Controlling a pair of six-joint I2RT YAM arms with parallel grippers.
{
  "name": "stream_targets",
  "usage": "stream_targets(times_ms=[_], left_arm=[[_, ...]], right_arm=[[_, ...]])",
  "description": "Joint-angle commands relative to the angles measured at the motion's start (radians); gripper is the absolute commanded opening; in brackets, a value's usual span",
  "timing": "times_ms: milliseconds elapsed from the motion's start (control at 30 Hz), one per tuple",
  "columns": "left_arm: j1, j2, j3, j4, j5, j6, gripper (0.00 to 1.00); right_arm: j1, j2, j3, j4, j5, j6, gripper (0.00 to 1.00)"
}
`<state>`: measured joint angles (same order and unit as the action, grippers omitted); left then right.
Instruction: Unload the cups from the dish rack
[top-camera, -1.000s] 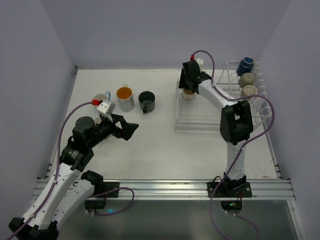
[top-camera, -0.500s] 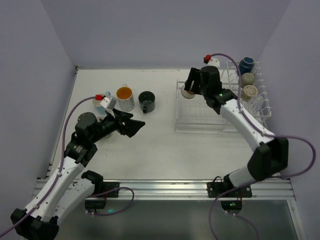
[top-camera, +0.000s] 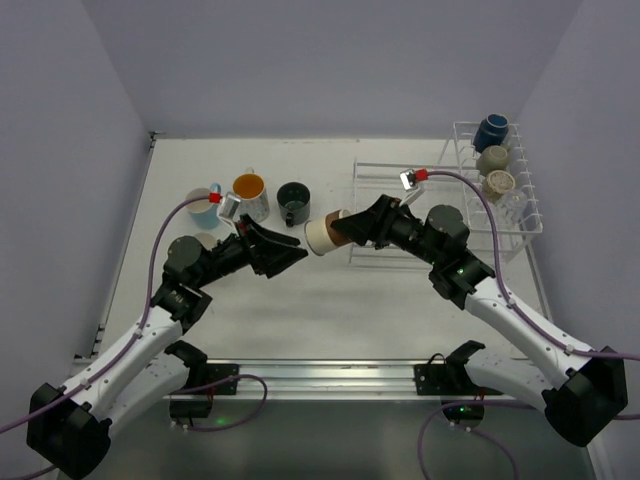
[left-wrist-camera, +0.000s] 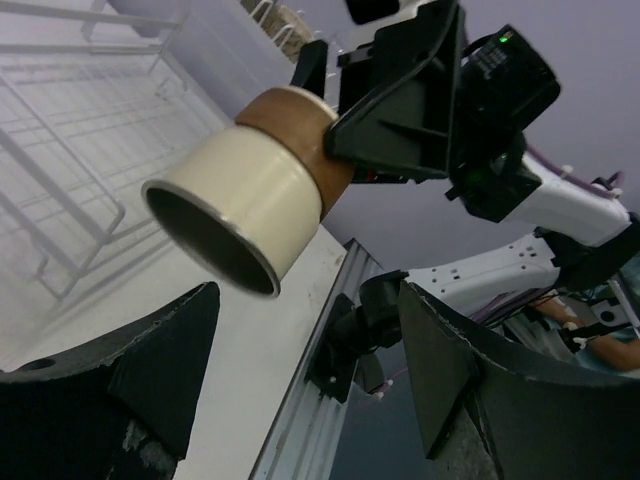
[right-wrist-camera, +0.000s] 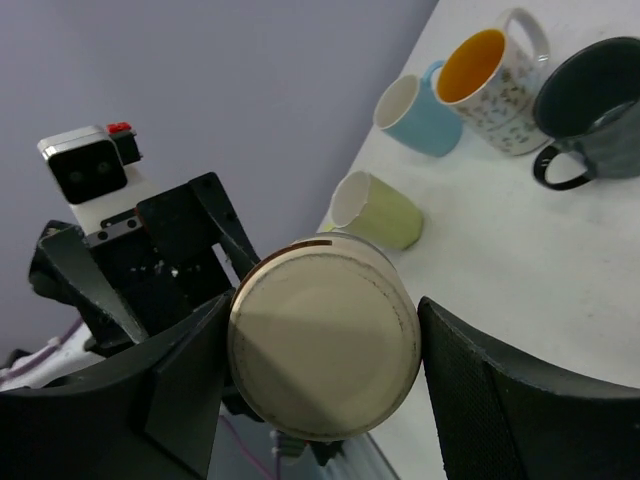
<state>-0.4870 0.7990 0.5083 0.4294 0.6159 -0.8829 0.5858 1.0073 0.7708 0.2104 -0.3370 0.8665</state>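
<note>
My right gripper (top-camera: 347, 228) (right-wrist-camera: 325, 305) is shut on a beige-brown cup (top-camera: 320, 237) (right-wrist-camera: 322, 350) and holds it on its side in the air over the middle of the table, mouth pointing left. My left gripper (top-camera: 297, 254) (left-wrist-camera: 308, 292) stands open just in front of that mouth. In the left wrist view the cup (left-wrist-camera: 240, 215) lies beyond the fingertips, not between them. The white wire dish rack (top-camera: 520, 225) stands at the right with a navy cup (top-camera: 491, 132) and two beige cups (top-camera: 492, 158) in its upright section.
On the table at the left stand a light blue cup (right-wrist-camera: 425, 115), a white patterned cup with an orange inside (top-camera: 250, 196) (right-wrist-camera: 492, 80) and a black cup (top-camera: 294, 201) (right-wrist-camera: 590, 105). A pale green cup (right-wrist-camera: 380, 212) stands upright near my left arm.
My right arm has carried the beige-brown cup from the rack's flat section leftward to mid-table. My left gripper has moved right to meet it, its jaws a little narrower.
</note>
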Motion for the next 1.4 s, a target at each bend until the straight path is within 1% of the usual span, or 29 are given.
stream_targets(times_ms=[0,233,300,333,367,400,433,467,500,533,567,600,633,667,700,733,767,800,833,867,900,933,1000,1033,1100,1167,1200,1367], left_arm=[[-0.030,-0.007,0.010,0.137,-0.016,-0.076,0.75],[-0.065,0.045,0.006,0.154,-0.025,-0.087,0.67],[-0.071,0.040,0.004,0.172,-0.041,-0.088,0.62],[-0.073,0.029,0.004,0.178,-0.047,-0.088,0.54],[-0.073,0.022,0.006,0.184,-0.054,-0.084,0.49],[-0.073,0.017,0.010,0.184,-0.068,-0.079,0.37],[-0.073,0.008,0.013,0.181,-0.074,-0.068,0.30],[-0.073,0.005,0.015,0.169,-0.082,-0.062,0.24],[-0.071,0.003,0.021,0.161,-0.091,-0.054,0.09],[-0.073,-0.001,0.028,0.148,-0.094,-0.032,0.02],[-0.073,-0.003,0.041,0.070,-0.100,-0.006,0.00],[-0.073,-0.012,0.089,-0.007,-0.143,0.068,0.00],[-0.073,-0.017,0.117,-0.102,-0.174,0.105,0.00],[-0.073,-0.020,0.146,-0.273,-0.209,0.148,0.00],[-0.073,-0.015,0.220,-0.369,-0.284,0.194,0.00],[-0.071,-0.003,0.258,-0.496,-0.330,0.285,0.00],[-0.073,0.008,0.297,-0.691,-0.379,0.321,0.00],[-0.073,0.037,0.350,-0.768,-0.463,0.390,0.00],[-0.073,0.054,0.372,-0.910,-0.502,0.418,0.00],[-0.073,0.072,0.392,-0.975,-0.546,0.442,0.00],[-0.073,0.104,0.418,-1.021,-0.609,0.490,0.00],[-0.073,0.120,0.427,-1.096,-0.643,0.504,0.00],[-0.071,0.179,0.464,-1.158,-0.714,0.542,0.00],[-0.073,0.204,0.476,-1.201,-0.723,0.551,0.00],[-0.073,0.276,0.502,-1.219,-0.743,0.573,0.00],[-0.073,0.324,0.513,-1.219,-0.765,0.584,0.00],[-0.073,0.377,0.527,-1.219,-0.787,0.588,0.00],[-0.070,0.543,0.555,-1.173,-0.805,0.622,0.00]], right_arm=[[0.017,-0.015,-0.028,0.227,-0.129,0.158,0.29],[0.065,0.048,-0.050,0.326,-0.154,0.232,0.29],[0.071,0.063,-0.050,0.330,-0.145,0.239,0.29],[0.074,0.068,-0.050,0.328,-0.143,0.239,0.29],[0.080,0.076,-0.051,0.325,-0.139,0.241,0.29],[0.083,0.082,-0.051,0.326,-0.137,0.241,0.29],[0.088,0.092,-0.051,0.327,-0.137,0.246,0.29],[0.091,0.099,-0.056,0.336,-0.135,0.249,0.31],[0.094,0.106,-0.057,0.339,-0.134,0.249,0.34],[0.098,0.115,-0.059,0.336,-0.132,0.247,0.41],[0.098,0.119,-0.062,0.328,-0.129,0.244,0.53],[0.100,0.117,-0.061,0.308,-0.102,0.240,0.78],[0.098,0.113,-0.056,0.273,-0.080,0.229,0.87],[0.098,0.100,-0.032,0.176,-0.060,0.179,0.94],[0.098,0.088,-0.016,0.123,-0.009,0.146,0.99],[0.098,0.074,-0.007,0.074,0.019,0.088,0.99],[0.098,0.042,0.007,0.005,0.050,0.065,0.99],[0.098,0.025,0.012,-0.026,0.074,0.040,0.99],[0.098,0.008,0.018,-0.060,0.119,-0.012,0.99],[0.098,-0.019,0.034,-0.127,0.142,-0.038,0.99],[0.097,-0.033,0.042,-0.158,0.163,-0.062,0.99],[0.097,-0.045,0.047,-0.186,0.197,-0.104,0.99],[0.097,-0.073,0.064,-0.258,0.223,-0.139,0.99],[0.097,-0.082,0.068,-0.278,0.239,-0.165,0.99],[0.097,-0.113,0.068,-0.308,0.273,-0.184,0.99],[0.098,-0.130,0.064,-0.321,0.280,-0.204,0.99],[0.098,-0.144,0.061,-0.324,0.280,-0.208,0.99],[0.098,-0.176,0.024,-0.328,0.283,-0.230,0.99]])
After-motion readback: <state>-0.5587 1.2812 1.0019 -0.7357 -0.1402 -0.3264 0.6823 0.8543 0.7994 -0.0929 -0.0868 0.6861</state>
